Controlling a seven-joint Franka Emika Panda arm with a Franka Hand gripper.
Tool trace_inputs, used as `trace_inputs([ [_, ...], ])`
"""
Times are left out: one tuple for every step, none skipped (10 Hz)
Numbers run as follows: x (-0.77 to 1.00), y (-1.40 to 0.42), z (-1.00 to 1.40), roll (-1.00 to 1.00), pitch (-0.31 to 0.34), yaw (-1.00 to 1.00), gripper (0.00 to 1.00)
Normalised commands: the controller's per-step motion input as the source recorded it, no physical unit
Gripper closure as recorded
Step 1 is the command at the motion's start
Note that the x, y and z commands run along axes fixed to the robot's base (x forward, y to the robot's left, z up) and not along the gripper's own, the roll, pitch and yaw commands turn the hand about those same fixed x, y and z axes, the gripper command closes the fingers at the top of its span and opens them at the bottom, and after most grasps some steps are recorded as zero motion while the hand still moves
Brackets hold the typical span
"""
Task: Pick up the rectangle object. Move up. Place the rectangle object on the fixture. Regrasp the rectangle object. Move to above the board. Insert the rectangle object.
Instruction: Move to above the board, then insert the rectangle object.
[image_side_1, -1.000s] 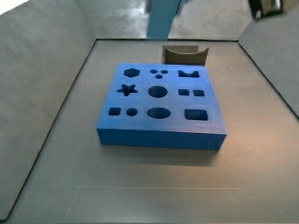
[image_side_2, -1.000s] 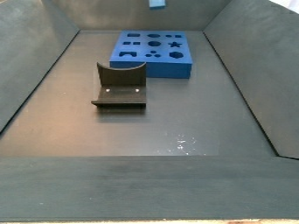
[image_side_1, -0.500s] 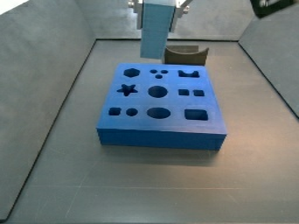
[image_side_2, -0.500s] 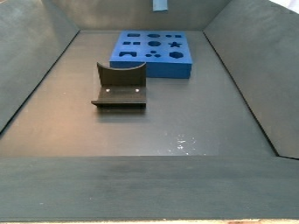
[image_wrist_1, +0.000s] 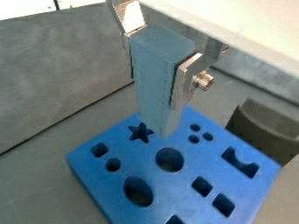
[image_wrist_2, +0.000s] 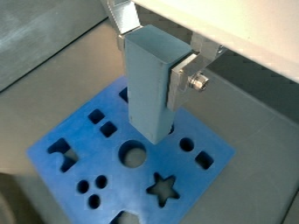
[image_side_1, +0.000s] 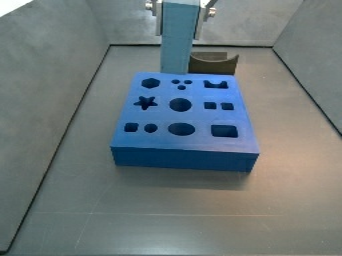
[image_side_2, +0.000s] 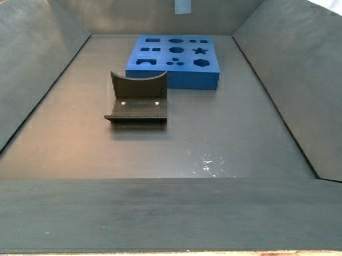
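The gripper (image_wrist_1: 158, 61) clamps the smooth grey-blue rectangle object (image_wrist_1: 162, 87) upright above the bright blue cutout board (image_wrist_1: 176, 171); only insertion remains.

You saw the gripper (image_wrist_1: 159, 48) above the board (image_wrist_1: 117, 171), its bare silver metal fingers (image_wrist_1: 191, 77) clamping a smooth, matt grey-blue rectangle object (image_wrist_1: 158, 83). The board looked matt blue plastic. The fixture (image_side_2: 138, 98) was dull dark brown, and the floor (image_side_2: 201, 150) a faintly glossy grey.

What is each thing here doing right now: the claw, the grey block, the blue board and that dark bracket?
Gripper: shut on the block, above the board.
Block: held upright, hanging over the board, not inserted.
Board: flat on the floor, cutouts all empty.
Fixture: standing on the floor, empty.
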Motion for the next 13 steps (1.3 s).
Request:
trace_inputs([
  [-0.05, 0.04, 0.01, -0.88, -0.115, -0.03, 1.0],
  [-0.05, 0.04, 0.01, -0.68, -0.103, -0.02, 1.0],
  [-0.05, 0.03, 0.01, -0.44, -0.08, -0.01, 1.0],
  [-0.04, 0.03, 0.0, -0.36, -0.071, -0.01, 1.0],
  [0.0, 0.0, -0.02, 0.0, 0.0, 0.0, 1.0],
  [0.19, 0.0, -0.23, -0.01, 0.0, -0.01, 1.0],
  [0.32, 0.0, -0.36, -0.19, 0.0, -0.01, 1.0],
  [0.41, 0.03, -0.31, -0.35, 0.06, -0.05, 1.0],
  [0.56, 0.1, -0.25, -0.55, 0.22, -0.09, 1.0],
  [0.62, 0.04, -0.27, -0.46, 0.231, -0.1, 1.0],
  [0.65, 0.0, -0.27, -0.37, 0.229, -0.13, 1.0],
  [0.67, 0.0, -0.27, -0.29, 0.237, -0.14, 1.0],
  [0.53, -0.07, -0.33, -0.16, 0.086, -0.08, 1.0],
])
